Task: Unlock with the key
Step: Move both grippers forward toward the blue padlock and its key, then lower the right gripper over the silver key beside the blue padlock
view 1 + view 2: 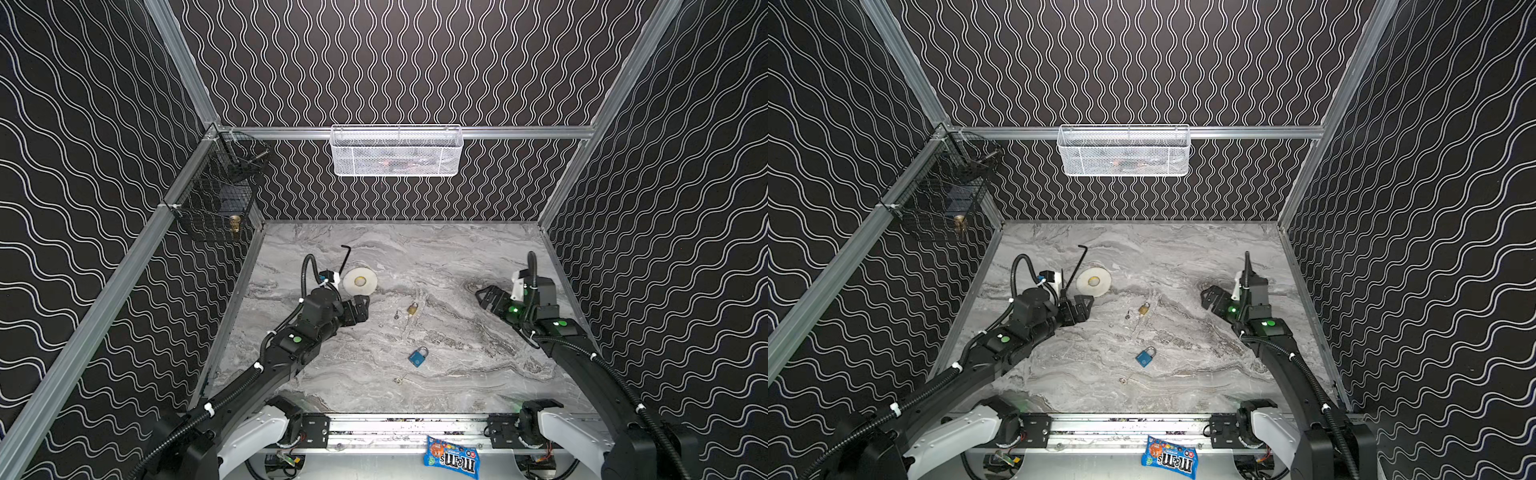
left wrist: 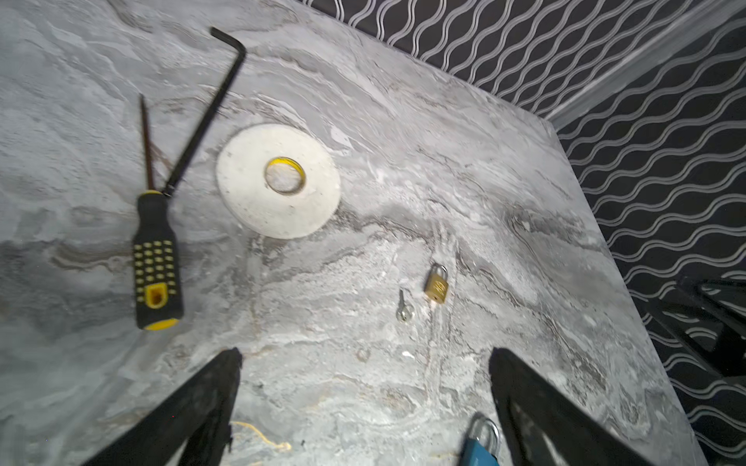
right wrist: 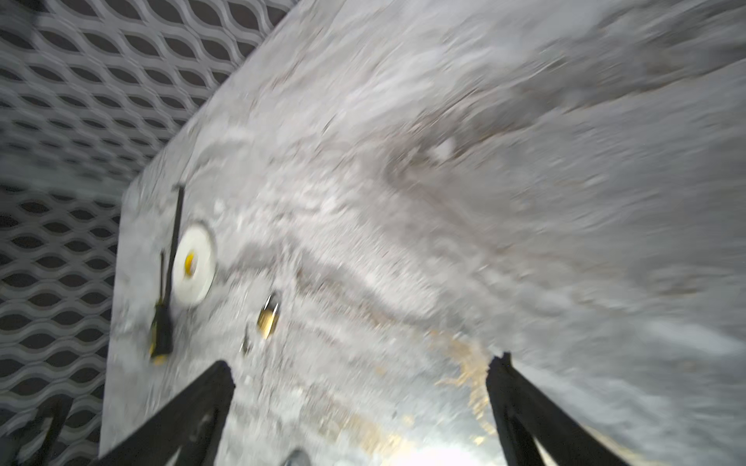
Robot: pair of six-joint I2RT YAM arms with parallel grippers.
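Starting at the near rail: an M&M's bag point(image 1: 452, 457) lies on the frame, off the table point(image 1: 457, 257). On the near part of the table a small key point(image 1: 400, 379) lies flat. Just beyond it is a blue padlock point(image 1: 417, 357), apart from that key.

Further in, near the middle, a brass padlock point(image 1: 412, 308) lies flat. A silver key point(image 1: 397, 314) lies just beside it on its left, the two not touching.

The left gripper point(image 2: 365, 357) hangs over the table left of this pair. Its jaws are spread wide and hold nothing; the wrist view shows bare table between the fingers. The right gripper point(image 1: 482, 299) stands well off near the right wall, jaws likewise wide and empty.

Beyond the left gripper lie a tape roll point(image 1: 360, 281), a hex key point(image 1: 345, 259) and a screwdriver point(image 2: 155, 258). The hex key's long end meets the top of the screwdriver handle.

On the far wall hangs a white basket point(image 1: 397, 151). A black basket point(image 1: 216, 199) hangs at the far left corner. I cannot make out the contents of the white one.
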